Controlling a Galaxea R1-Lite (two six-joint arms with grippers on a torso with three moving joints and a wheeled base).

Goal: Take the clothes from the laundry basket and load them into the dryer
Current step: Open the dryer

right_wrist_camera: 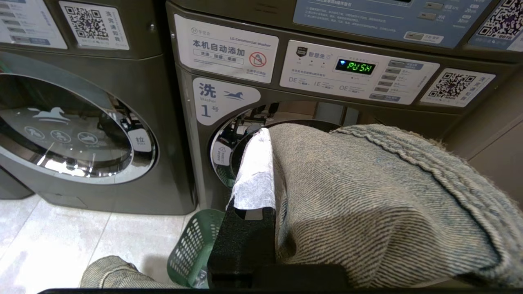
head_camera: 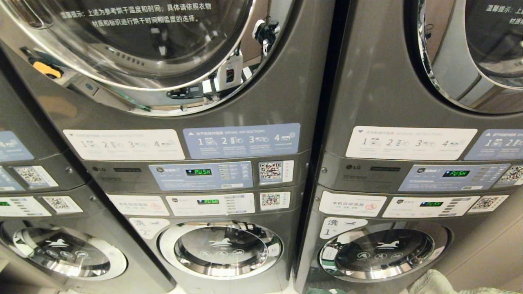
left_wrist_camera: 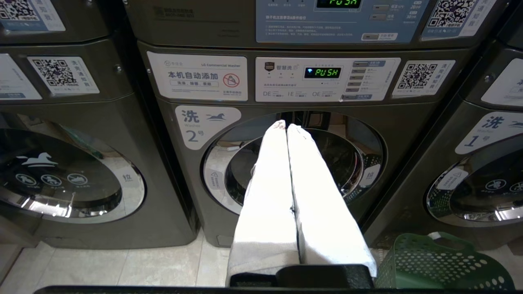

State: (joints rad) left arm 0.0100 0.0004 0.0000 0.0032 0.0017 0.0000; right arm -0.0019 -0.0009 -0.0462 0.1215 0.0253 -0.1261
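Now the right gripper grasps a grey denim garment above the green perforated plastic basket; the left gripper is clenched empty.

- The head view looks forward and slightly down from close range at two stacked machine towers, the number 2 washer below centre and the number 1 washer to its right.
- The left wrist view sits low, facing the number 2 washer head-on, near its door.
- The right wrist view sits low too, facing the number 1 washer; grey denim cloth fills much of it.
- Both wrist views catch the green laundry basket on the pale tiled floor; all three show the number 1 washer.
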